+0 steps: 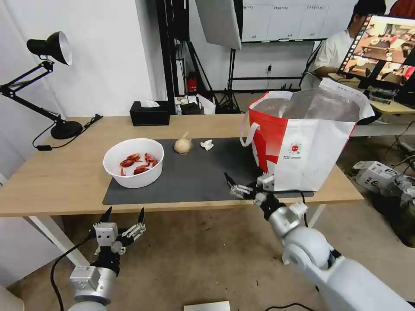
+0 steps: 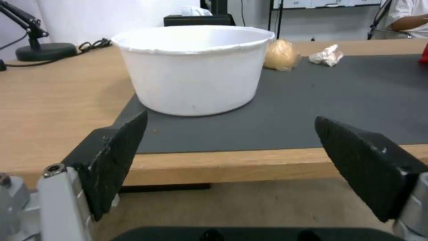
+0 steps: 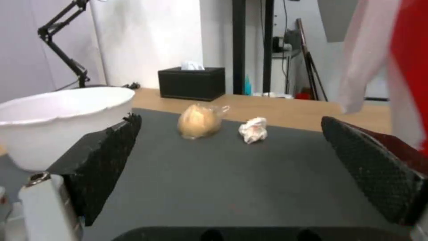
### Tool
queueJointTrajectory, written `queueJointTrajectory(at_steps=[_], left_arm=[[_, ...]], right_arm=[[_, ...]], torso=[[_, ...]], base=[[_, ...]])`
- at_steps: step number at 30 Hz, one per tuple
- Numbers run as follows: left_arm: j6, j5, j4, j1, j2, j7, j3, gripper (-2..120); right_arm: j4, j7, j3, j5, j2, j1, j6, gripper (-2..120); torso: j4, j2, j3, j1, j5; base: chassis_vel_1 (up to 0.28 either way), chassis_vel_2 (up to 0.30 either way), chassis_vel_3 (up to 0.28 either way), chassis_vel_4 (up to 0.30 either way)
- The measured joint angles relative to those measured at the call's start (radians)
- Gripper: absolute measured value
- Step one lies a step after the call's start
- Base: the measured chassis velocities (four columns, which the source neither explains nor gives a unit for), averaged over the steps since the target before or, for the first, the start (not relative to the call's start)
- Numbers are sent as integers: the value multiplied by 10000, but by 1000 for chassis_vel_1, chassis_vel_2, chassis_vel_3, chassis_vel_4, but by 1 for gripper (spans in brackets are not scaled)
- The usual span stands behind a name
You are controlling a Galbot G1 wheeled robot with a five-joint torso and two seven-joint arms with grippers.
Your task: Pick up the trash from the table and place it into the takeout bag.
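On mat (image 1: 203,177): 1 bowl (image 1: 134,162), 1 lump (image 1: 183,145), 1 tissue (image 1: 207,144); 2 end effectors wide open, empty.

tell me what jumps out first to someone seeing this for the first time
The big red-and-white takeout bag standing open at the table's right end, then the white bowl of red crayfish shells on the grey mat's left. The right gripper hovers open over the mat beside the bag; the left gripper waits open below the table edge.

Near half of the mat (image 1: 194,181) is bare from the bowl (image 1: 133,162) on the left to the takeout bag (image 1: 302,138) on the right. Far centre holds the beige lump (image 1: 183,145) and tissue (image 1: 207,144), set apart. Black tissue box (image 1: 149,113) bounds the far edge.
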Motion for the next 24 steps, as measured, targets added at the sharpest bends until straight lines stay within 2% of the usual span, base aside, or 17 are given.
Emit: queueJointTrajectory(at_steps=[6, 10, 16, 24], left_arm=[[-6, 0, -44, 7, 2, 4, 25, 100], [-6, 0, -46, -6, 7, 5, 28, 100], [-7, 2, -6, -29, 8, 6, 18, 100], [-6, -48, 30, -58, -7, 5, -2, 100]], right_arm=[[-1189, 440, -1141, 506, 515, 1535, -263, 100], [-1621, 836, -1555, 517, 762, 2174, -450, 100], [-2698, 1981, -2628, 543, 1496, 3669, -1003, 100], [-3791, 3238, -3553, 760, 2394, 4870, -1847, 100]], torso=[[0, 0, 0, 0, -1], [0, 0, 0, 1, 0], [1, 0, 0, 1, -1], [1, 0, 0, 1, 0]], base=[[0, 0, 0, 0], [0, 0, 0, 0], [0, 0, 0, 0], [0, 0, 0, 0]])
